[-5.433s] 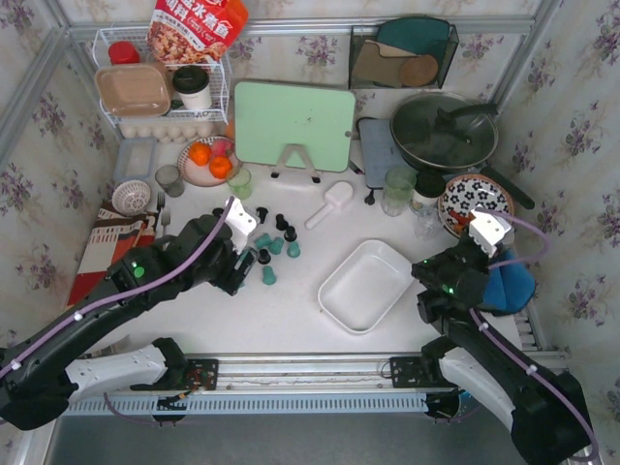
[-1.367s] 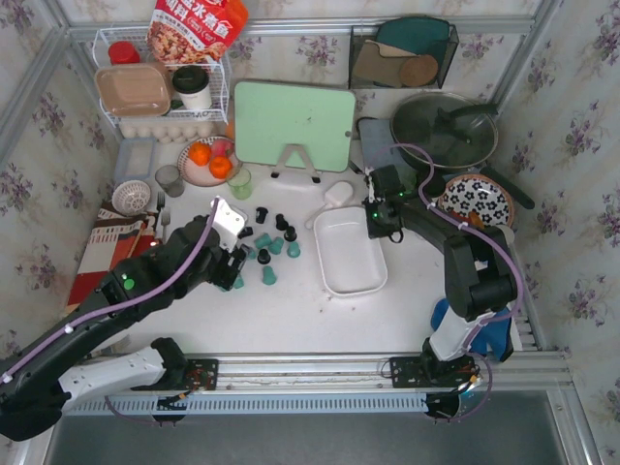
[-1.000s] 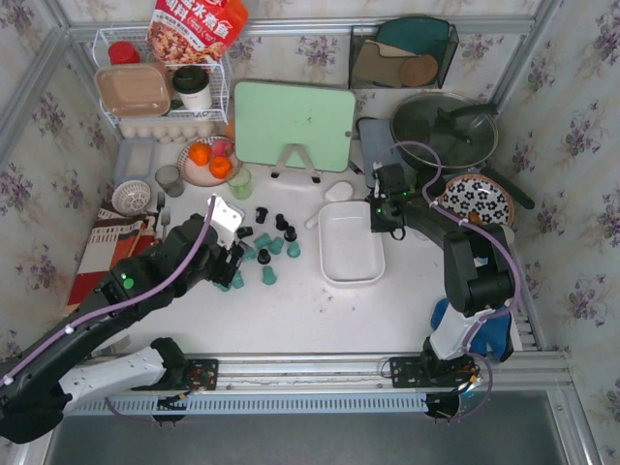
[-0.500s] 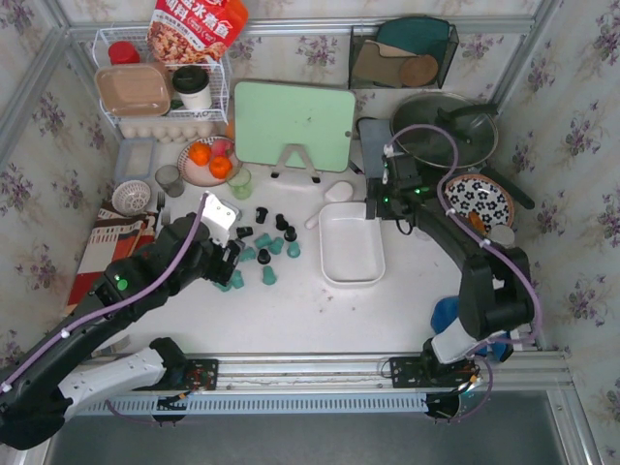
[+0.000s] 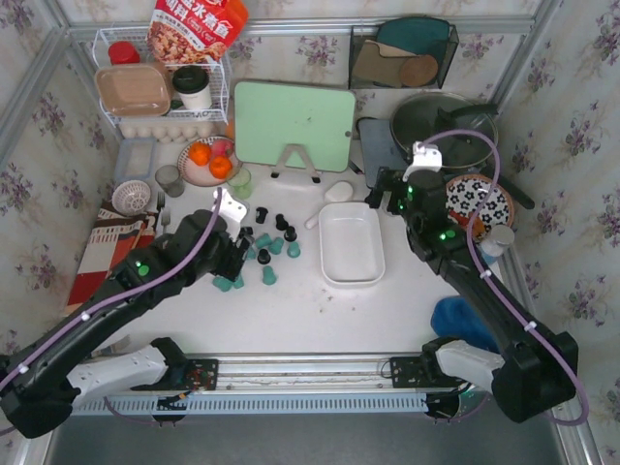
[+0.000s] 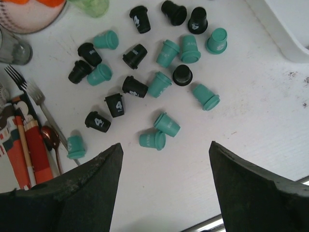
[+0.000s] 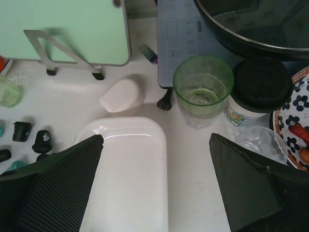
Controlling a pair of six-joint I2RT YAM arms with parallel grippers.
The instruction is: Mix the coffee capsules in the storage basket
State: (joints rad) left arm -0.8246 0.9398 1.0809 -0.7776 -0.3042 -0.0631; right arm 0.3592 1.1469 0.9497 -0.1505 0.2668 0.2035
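Moved: right gripper (image 7: 155,137) released the storage basket (image 5: 351,242), jaws wide.
Left gripper (image 6: 165,144): open, empty, over the coffee capsules (image 6: 159,87).
Tip: pinch one capsule squarely.

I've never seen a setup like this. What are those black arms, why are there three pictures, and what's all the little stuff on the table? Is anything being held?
These are two robot arms bolted at the near edge of a table, each ending in a two-finger gripper. The wide picture comes from a fixed camera overhead. The other two come from cameras on the wrists, and the dark shapes at the bottom of those are each arm's own fingers. The left gripper hovers over teal and black coffee capsules scattered on the table. The right gripper hangs above the empty white storage basket. Both grippers are open and hold nothing.
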